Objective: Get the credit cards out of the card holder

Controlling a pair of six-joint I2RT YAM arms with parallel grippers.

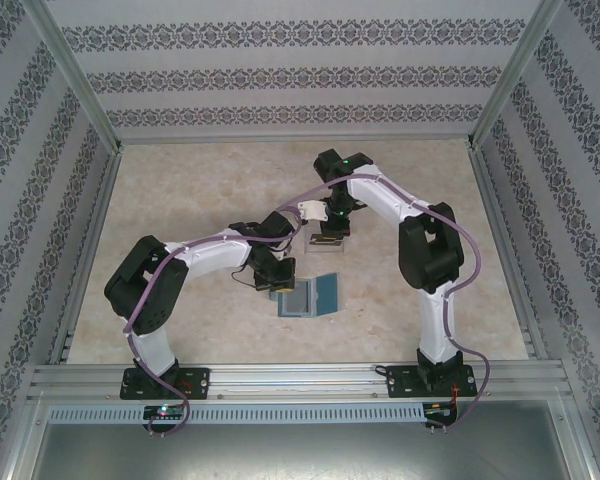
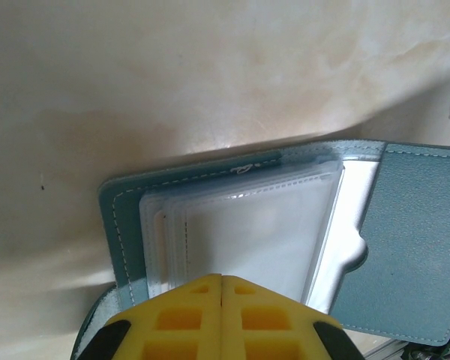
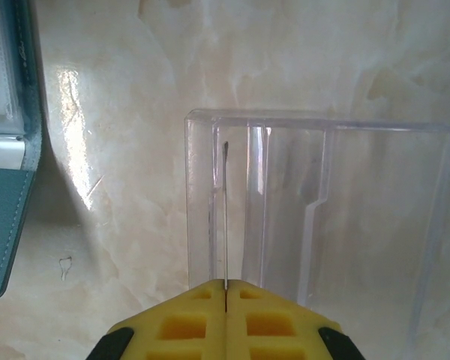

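Your right gripper [image 3: 226,283] has its jaws pinched on a thin credit card [image 3: 226,214], held edge-on above the clear plastic tray [image 3: 375,225]. Your left gripper [image 2: 221,279], jaws together, sits over the flat teal bifold card holder [image 2: 412,247], which lies open on the table. The card is likely light, stiff and slick, so grip it by a short edge.

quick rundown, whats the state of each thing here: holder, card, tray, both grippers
card holder: open, lying flat on the table, clear sleeves exposed
credit card: pinched by the right gripper, seen edge-on, held above the clear tray
clear tray: on the table, apart from the card holder
left gripper: shut, tips at the sleeves' near edge
right gripper: shut on the credit card
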